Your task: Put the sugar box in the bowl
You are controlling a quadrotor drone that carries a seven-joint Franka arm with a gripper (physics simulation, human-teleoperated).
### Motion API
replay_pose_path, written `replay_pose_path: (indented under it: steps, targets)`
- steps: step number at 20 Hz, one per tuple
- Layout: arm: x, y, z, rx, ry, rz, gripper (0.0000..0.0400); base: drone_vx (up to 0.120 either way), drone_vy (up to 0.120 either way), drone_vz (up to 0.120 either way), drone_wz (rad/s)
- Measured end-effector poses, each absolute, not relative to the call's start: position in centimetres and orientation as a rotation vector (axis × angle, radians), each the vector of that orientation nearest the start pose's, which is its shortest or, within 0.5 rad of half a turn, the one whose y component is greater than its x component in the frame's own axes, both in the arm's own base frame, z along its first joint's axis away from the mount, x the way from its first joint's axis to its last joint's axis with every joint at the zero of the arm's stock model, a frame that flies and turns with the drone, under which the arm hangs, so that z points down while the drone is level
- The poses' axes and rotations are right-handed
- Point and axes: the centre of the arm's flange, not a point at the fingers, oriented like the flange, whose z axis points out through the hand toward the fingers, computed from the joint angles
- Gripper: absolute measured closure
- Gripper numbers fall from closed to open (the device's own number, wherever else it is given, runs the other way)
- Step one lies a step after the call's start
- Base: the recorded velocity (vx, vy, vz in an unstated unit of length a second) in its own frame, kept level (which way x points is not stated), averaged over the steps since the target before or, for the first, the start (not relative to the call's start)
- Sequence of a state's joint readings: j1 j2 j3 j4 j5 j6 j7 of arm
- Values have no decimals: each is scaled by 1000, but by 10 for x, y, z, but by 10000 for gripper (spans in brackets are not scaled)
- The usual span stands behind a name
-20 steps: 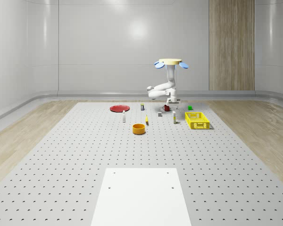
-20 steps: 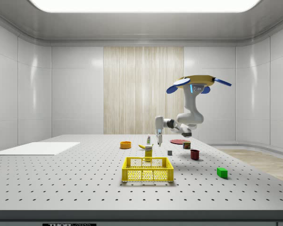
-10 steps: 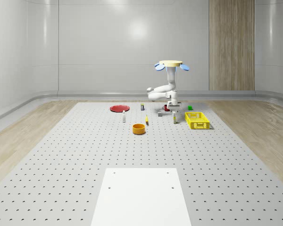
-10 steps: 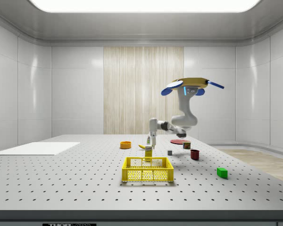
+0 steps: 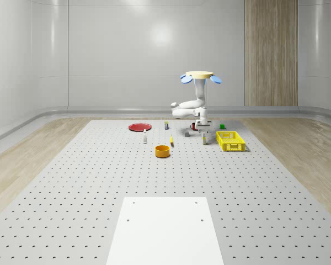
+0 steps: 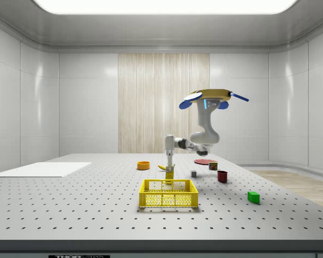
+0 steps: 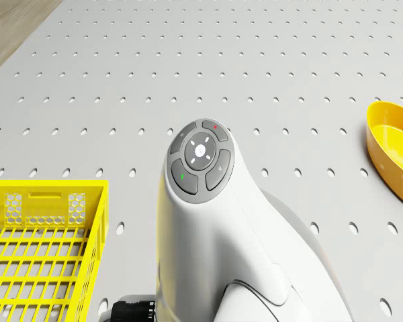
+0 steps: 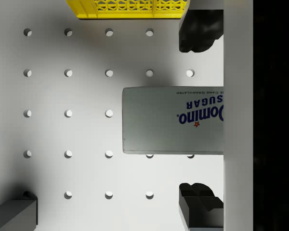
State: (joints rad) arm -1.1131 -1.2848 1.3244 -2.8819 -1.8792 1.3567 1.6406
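Note:
The sugar box (image 5: 204,138) stands upright on the perforated table, beside the yellow basket. In the wrist view its white top (image 8: 173,120) reads "Domino Sugar". My gripper (image 8: 198,118) points straight down right over it, open, with one dark finger (image 8: 197,31) on each side of the box top. In the side view the gripper (image 6: 169,165) hangs just at the top of the box (image 6: 169,174). The drone (image 6: 210,98) hovers above the table behind the box, arm stretched forward. The orange bowl (image 5: 163,150) sits apart, toward the whole-scene view's left of the box, also seen from the drone (image 7: 396,157).
A yellow basket (image 5: 230,141) stands close to the box. A grey cube (image 8: 12,214), a red mug (image 6: 222,176), a green cube (image 6: 253,196), a red plate (image 5: 139,127) and a banana (image 5: 171,141) lie around. A white panel (image 5: 165,229) lies at the table's near end.
The drone and arm have drifted toward the side view's left. The gripper has moved from beside the box to right over it and come lower.

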Motion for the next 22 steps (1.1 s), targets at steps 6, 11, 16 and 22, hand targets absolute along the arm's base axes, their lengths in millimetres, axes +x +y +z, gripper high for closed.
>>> replay_pose_path:
  steps: [6, 11, 16, 22]
  targets:
    - [307, 0, 505, 1, -2, 785, 0, 0, 0, 0, 0]
    - [307, 0, 512, 1, -2, 785, 180, 0, 0, 0, 0]
    - [307, 0, 514, -2, 0, 791, 233, 0, 0, 0, 0]
    - [307, 0, 502, -6, 3, 803, 234, 0, 0, 13, 0]
